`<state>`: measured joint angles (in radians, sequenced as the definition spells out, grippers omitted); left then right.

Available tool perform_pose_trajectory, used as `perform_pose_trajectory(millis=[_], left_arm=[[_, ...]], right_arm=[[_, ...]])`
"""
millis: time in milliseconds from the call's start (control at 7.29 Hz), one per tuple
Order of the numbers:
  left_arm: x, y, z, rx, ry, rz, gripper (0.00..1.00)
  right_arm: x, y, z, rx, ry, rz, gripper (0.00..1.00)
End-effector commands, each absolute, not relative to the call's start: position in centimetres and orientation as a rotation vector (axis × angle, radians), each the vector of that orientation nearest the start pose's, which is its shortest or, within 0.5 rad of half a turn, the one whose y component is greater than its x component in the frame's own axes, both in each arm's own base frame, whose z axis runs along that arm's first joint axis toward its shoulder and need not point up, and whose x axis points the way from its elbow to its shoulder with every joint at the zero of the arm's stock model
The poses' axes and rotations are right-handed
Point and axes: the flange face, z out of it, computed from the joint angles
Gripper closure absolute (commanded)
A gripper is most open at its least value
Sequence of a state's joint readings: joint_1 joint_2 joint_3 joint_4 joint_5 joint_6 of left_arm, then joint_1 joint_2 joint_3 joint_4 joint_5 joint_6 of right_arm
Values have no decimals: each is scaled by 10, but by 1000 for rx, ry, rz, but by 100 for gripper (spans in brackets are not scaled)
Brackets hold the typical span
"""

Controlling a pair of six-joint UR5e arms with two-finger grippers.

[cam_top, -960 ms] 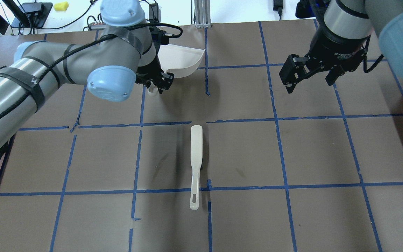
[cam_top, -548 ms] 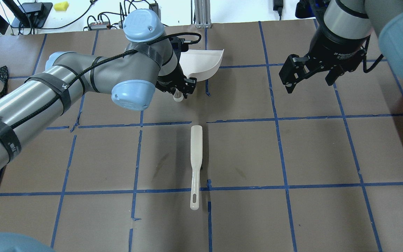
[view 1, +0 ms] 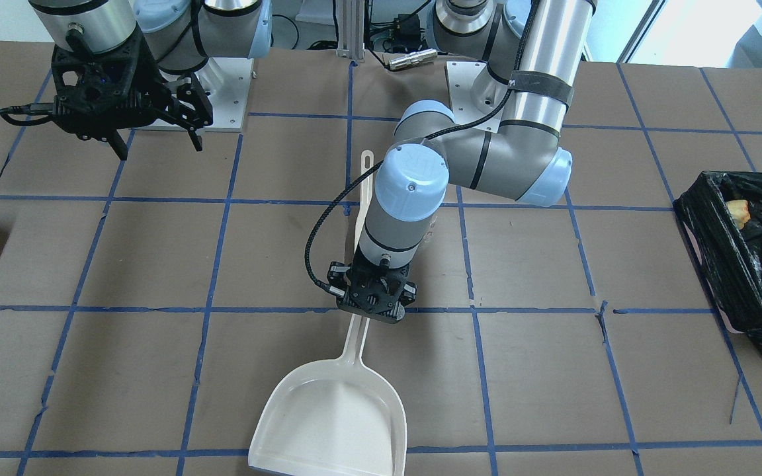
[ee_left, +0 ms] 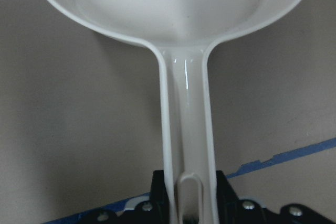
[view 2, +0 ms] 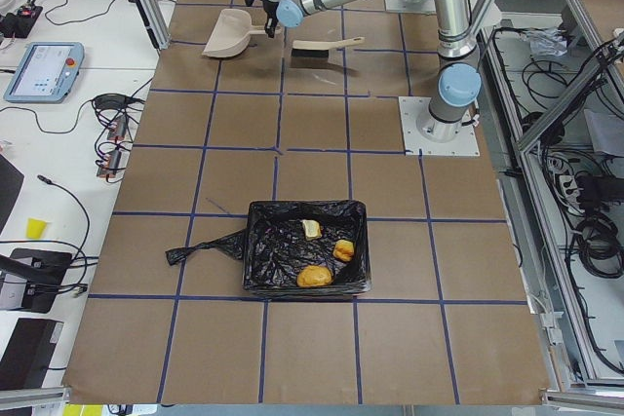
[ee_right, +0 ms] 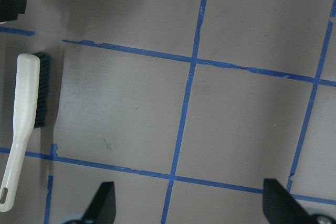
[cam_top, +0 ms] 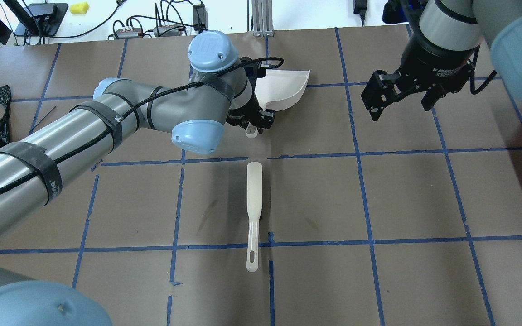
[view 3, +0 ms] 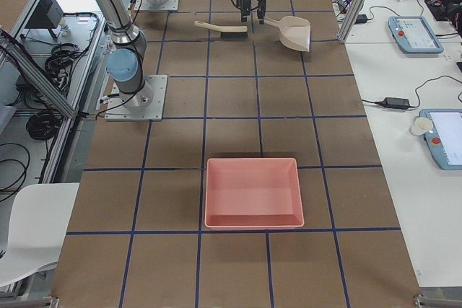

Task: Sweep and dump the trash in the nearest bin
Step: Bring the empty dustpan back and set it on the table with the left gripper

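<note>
Trash check first: tan-orange potato-like lump (view 2: 314, 276), one pale yellow crusted chunk (view 2: 311, 229) and a second, browner chunk (view 2: 343, 250) all lie inside the box-shaped bin lined w/ crinkled black plastic (view 2: 255, 245). That bin is well off to the robot's-left side of the long cream plastic brush w/ dark bristles (cam_top: 254, 203). No crumbs show on the brown-papered table w/ blue tape grid (cam_top: 406, 199) round the brush, so sweep + dump look done to me.

Left gripper (cam_top: 255, 126) sits just beyond the brush's head end, fingers pinching the handle of the wide cream plastic dustpan (cam_top: 283, 86). Wrist cam shows the handle clamped, and the scoop looks empty. Whether the dustpan rests on the paper or hangs just above it, can't tell. Right gripper (cam_top: 400, 108) hovers out to the brush's far right, fingers spread wide, nothing btwn them.

What's left, prob: set the dustpan down, let go, pull both arms back.

Room: bare paper btwn the brush's head and the dustpan handle, near but apart. Dustpan mouth points away from the brush toward the far table edge, near it, not at it. Shallow pink tray (view 3: 253, 192) lies well off on the brush's right, out of the way.
</note>
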<state>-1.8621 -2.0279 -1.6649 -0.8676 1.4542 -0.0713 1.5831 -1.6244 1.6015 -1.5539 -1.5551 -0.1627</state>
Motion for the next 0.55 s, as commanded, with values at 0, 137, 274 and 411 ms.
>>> perform_pose_trajectory(millis=[0,137,274,411], left_arm=[[-322,-557,255,386,3249,-201,88],[-318,-556,254,368,3216,-207,87],[-316,-556,254,356,3198,-213,86],[-320,-555,249,310,3205,-196,86]], right_arm=[[141,-468,497,-273,3113,-12,0],[141,-468,497,-273,3113,-12,0],[141,-468,497,-273,3112,-12,0],[141,-468,497,-273,3112,-12,0]])
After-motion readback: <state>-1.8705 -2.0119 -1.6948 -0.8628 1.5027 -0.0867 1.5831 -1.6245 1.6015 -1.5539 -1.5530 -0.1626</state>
